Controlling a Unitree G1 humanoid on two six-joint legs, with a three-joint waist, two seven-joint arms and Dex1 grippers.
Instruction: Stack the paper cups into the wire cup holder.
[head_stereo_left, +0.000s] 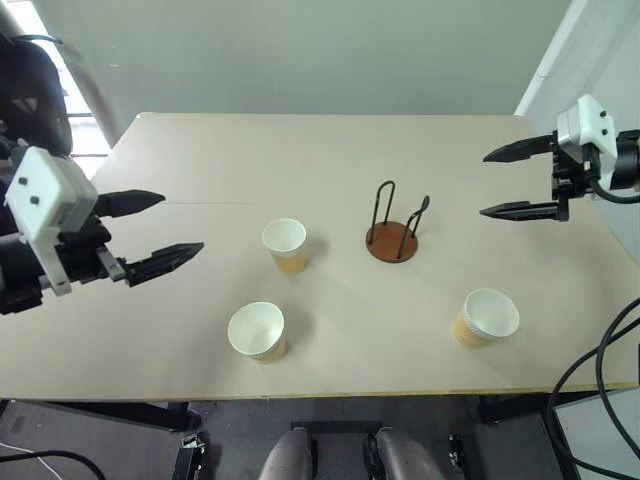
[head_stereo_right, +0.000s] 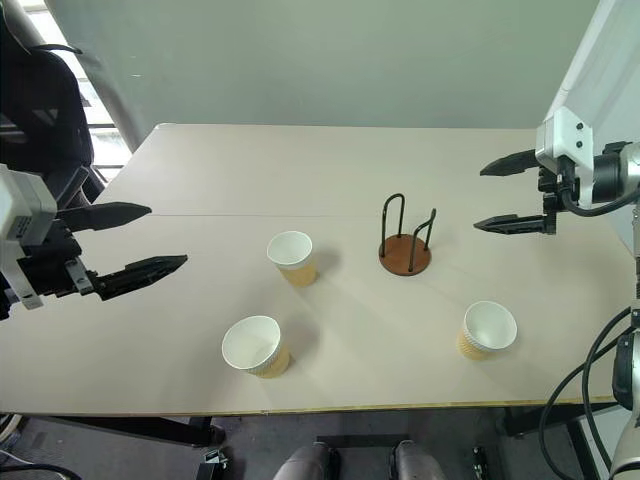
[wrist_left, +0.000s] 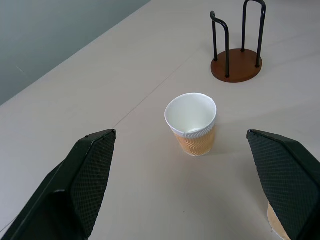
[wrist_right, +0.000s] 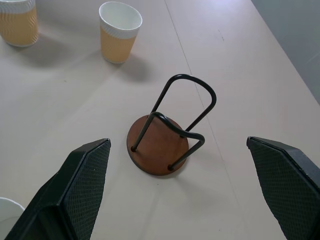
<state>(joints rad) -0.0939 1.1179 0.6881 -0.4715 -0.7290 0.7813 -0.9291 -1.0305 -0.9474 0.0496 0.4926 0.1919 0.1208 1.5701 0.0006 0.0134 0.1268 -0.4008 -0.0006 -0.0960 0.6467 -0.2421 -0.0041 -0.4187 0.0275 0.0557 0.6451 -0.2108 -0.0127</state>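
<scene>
On the pale surface (head_stereo_left: 330, 160), the wire cup holder (head_stereo_left: 392, 240) stands empty at centre, three paper cups (head_stereo_left: 285, 245) at five, seven and nine o'clock. Left tool (head_stereo_left: 150, 232) and right tool (head_stereo_left: 520, 180) hover spread; I'd square my left on the nearest cup's ribbed wall, squeezing gently.

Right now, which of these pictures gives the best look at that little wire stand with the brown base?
The right wrist view: the wire cup holder sits close and central there, empty, its disc base and both black loops plain. The left wrist view shows it farther off, beyond a paper cup. Both eye views show it small, mid-table.
</scene>
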